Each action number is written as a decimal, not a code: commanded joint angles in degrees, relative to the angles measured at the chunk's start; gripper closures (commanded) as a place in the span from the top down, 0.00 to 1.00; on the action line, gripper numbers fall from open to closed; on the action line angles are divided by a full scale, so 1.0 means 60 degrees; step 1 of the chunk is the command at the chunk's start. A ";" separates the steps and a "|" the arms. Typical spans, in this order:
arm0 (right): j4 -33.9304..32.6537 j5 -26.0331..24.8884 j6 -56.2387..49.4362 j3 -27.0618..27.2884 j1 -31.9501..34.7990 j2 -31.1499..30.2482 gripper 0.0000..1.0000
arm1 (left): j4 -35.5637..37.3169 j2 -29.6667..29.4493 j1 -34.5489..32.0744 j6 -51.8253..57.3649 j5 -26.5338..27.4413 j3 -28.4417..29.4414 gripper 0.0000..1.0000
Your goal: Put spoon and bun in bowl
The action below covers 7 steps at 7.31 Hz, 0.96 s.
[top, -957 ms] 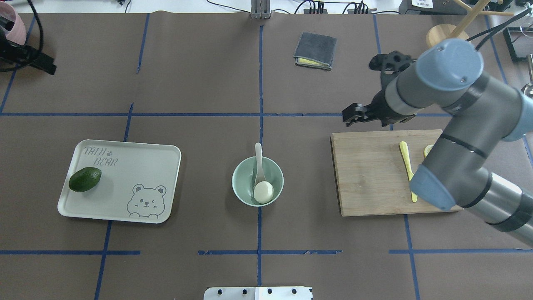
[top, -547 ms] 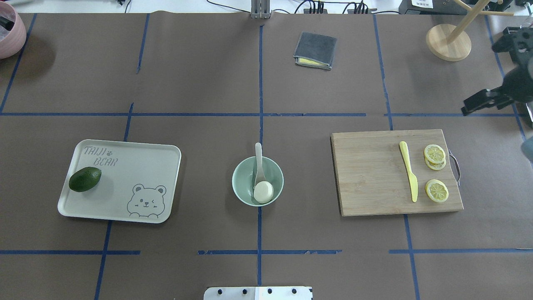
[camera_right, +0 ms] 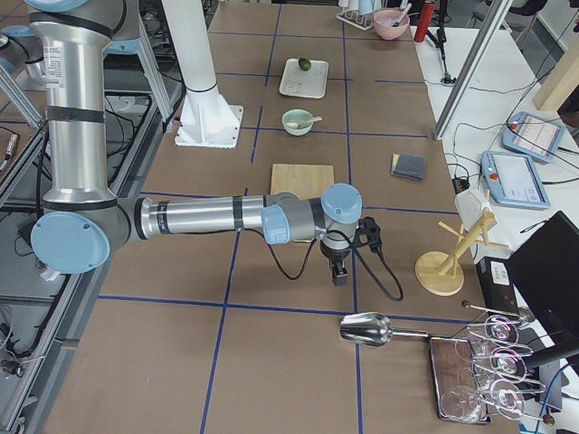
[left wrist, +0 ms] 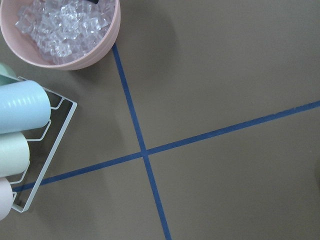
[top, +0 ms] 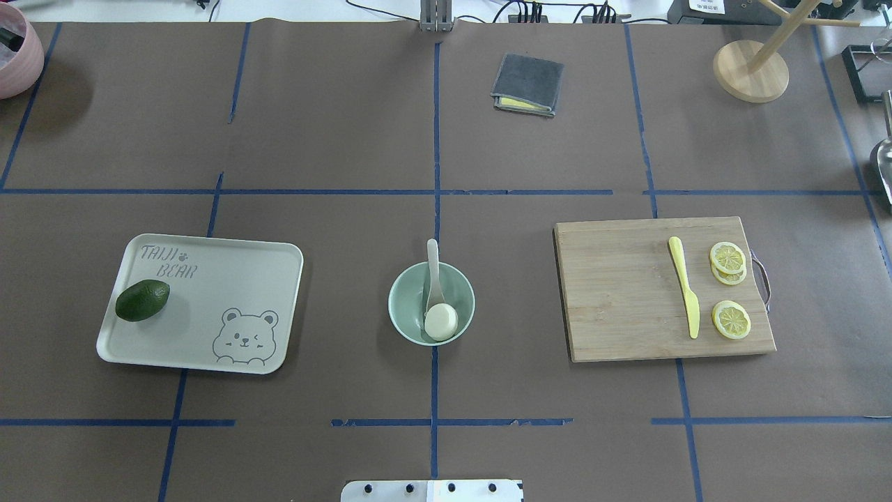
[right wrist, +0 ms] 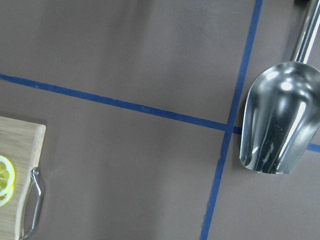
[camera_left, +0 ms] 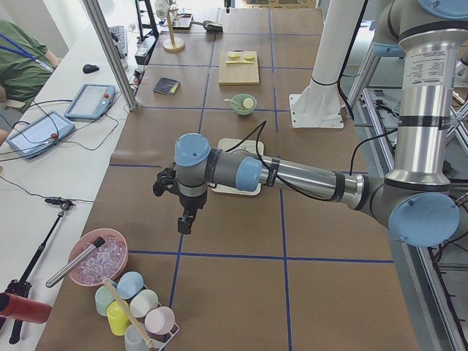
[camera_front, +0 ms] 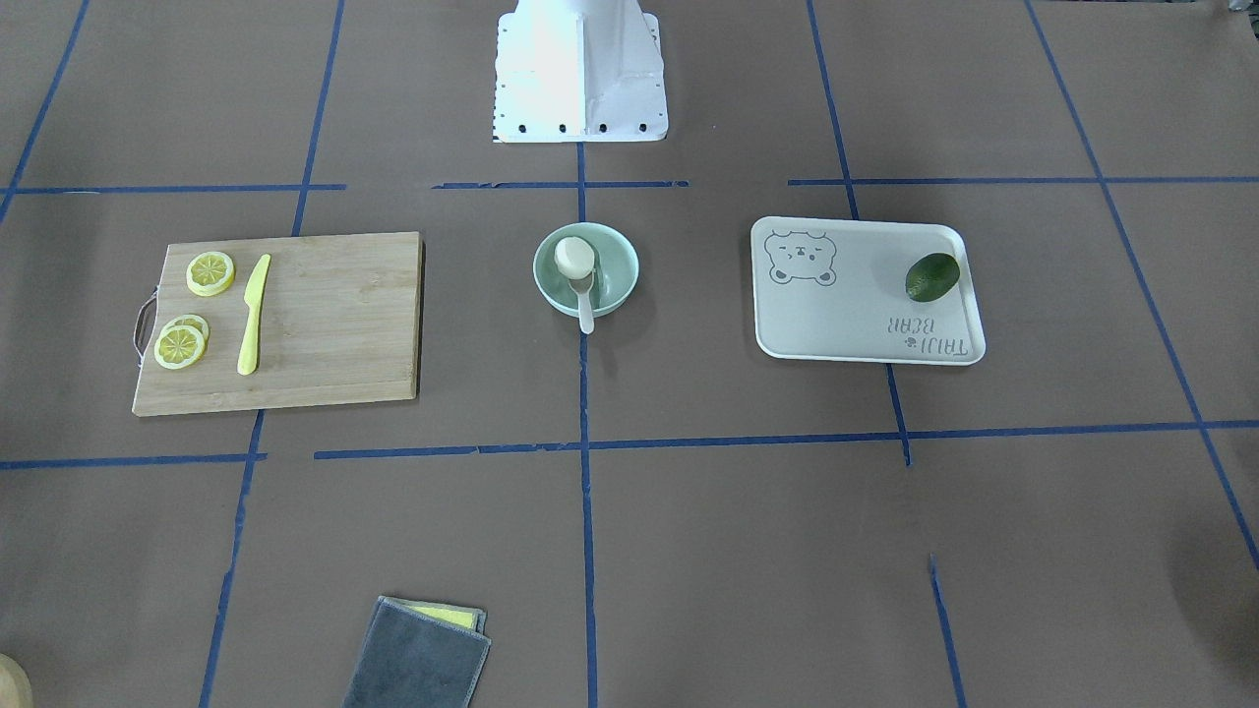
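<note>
The pale green bowl (top: 405, 307) stands at the table's middle and also shows in the front view (camera_front: 617, 271). The white bun (top: 441, 321) lies inside it, next to the cream spoon (top: 433, 263). The spoon's scoop is in the bowl and its handle sticks out over the rim (camera_front: 585, 313). My left gripper (camera_left: 186, 223) hangs over bare table far to the left, beyond the tray. My right gripper (camera_right: 339, 274) hangs over bare table far to the right, beyond the cutting board. Each shows only in a side view, so I cannot tell if it is open or shut.
A cream bear tray (top: 230, 279) holds an avocado (top: 142, 300). A wooden board (top: 613, 293) carries a yellow knife (top: 684, 286) and lemon slices (top: 730, 319). A grey cloth (top: 527, 84) lies at the back. A metal scoop (right wrist: 277, 117) and a pink ice bowl (left wrist: 60, 32) sit at the table's ends.
The right arm has swung off the cutting board to the right and out of the overhead view. The left gripper has left the top-left corner. Bowl, bun and spoon have not moved.
</note>
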 commanded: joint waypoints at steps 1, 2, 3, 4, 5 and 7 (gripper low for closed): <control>0.0011 0.0009 -0.0215 -0.0160 0.0214 0.0078 1.00 | -0.0077 0.0506 -0.0053 0.0119 -0.0047 0.0168 1.00; -0.0003 -0.0049 -0.0243 -0.0246 0.0229 0.0035 1.00 | -0.0078 0.0610 -0.0068 0.0104 -0.0061 0.0300 1.00; -0.0061 0.0037 -0.0214 -0.0392 0.0229 0.0078 1.00 | -0.0092 0.0843 -0.0082 0.0104 -0.0453 0.0359 1.00; -0.0134 0.0067 -0.0098 -0.0422 0.0229 0.0079 1.00 | -0.0078 0.0860 -0.0111 0.0104 -0.0602 0.0389 1.00; -0.0135 0.0546 0.0454 -0.0466 0.0243 0.0064 1.00 | -0.0078 0.0860 -0.0141 0.0075 -0.0603 0.0418 1.00; -0.0164 0.0917 0.0562 -0.0467 0.0696 0.0049 1.00 | -0.0049 0.0759 -0.0258 0.0002 -0.0603 0.0433 1.00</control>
